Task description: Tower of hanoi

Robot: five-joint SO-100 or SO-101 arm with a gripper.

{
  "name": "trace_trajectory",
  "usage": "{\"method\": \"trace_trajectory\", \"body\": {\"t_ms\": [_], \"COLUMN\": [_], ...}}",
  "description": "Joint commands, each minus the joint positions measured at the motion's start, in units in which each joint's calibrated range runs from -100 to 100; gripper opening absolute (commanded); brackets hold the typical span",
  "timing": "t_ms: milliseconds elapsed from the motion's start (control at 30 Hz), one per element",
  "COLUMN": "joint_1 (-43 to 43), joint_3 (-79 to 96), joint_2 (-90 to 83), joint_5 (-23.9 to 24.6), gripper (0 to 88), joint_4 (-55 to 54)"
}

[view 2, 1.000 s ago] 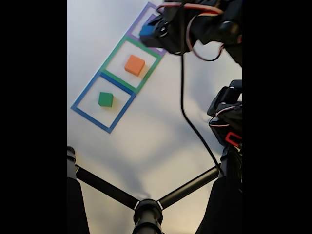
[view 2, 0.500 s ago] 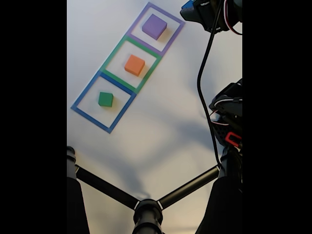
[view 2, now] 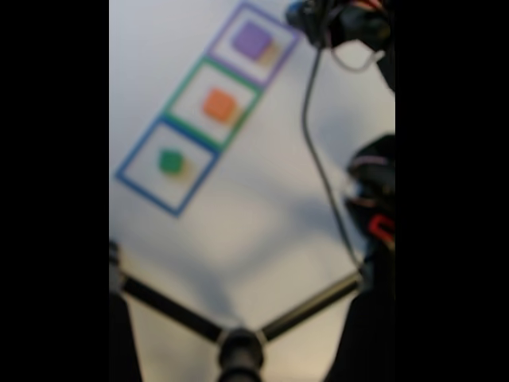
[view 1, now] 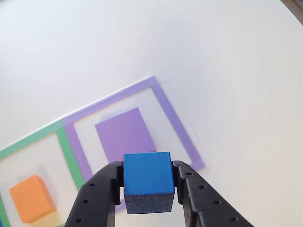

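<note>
In the other view my gripper (view 1: 147,187) is shut on the small blue cube (view 1: 147,174), held in the air just in front of the flat purple block (view 1: 124,134), which lies inside the purple tape square. The orange block (view 1: 31,197) sits at lower left inside the green tape square. The blurred fixed view has the purple block (view 2: 253,39), the orange block (view 2: 219,104) and the green block (view 2: 171,161) in a diagonal row, one per tape square, with my gripper (view 2: 306,14) at the top, right of the purple block.
A black cable (view 2: 314,151) hangs from the arm across the white table. A black tripod (view 2: 238,338) spreads over the bottom of the fixed view, and the arm's base (view 2: 374,207) stands at the right edge.
The gripper, carrying the blue cube, has lifted off the purple block and drawn back to the upper right. The fixed view has gone blurred. The other blocks stay put.
</note>
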State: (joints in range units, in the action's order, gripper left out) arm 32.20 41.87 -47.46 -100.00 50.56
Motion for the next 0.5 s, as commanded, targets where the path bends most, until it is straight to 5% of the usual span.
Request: {"method": "trace_trajectory", "body": {"t_ms": [0, 467], "joint_1": [1.39, -1.05], "joint_3": [13.06, 26.41], "joint_2": [-0.14, 22.54], "joint_5": [0.00, 0.00], "gripper": [0.0, 0.0], "joint_4": [-23.16, -65.01]}}
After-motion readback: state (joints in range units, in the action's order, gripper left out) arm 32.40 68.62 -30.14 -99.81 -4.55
